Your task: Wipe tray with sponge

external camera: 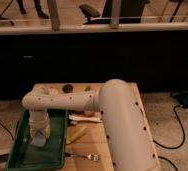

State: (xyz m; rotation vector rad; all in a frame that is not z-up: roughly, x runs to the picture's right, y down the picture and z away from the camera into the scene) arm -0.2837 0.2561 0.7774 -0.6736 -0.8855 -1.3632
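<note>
Dark green tray with raised rim, lying at the left edge of a light wooden table. Pale arm reaching leftward across the table from the lower right, elbow bent, wrist turned straight down over the tray. Gripper lowered inside the tray, near its middle and toward its far half, with the pale blue-grey sponge at its tip, resting on or just above the tray floor; fingers apparently clamped on the sponge, contact partly hidden by the wrist. Yellow elongated object just beyond the tray's right rim. Metal fork beside the tray's near right corner. Small round items beyond the tray's far end, too indistinct to identify.
</note>
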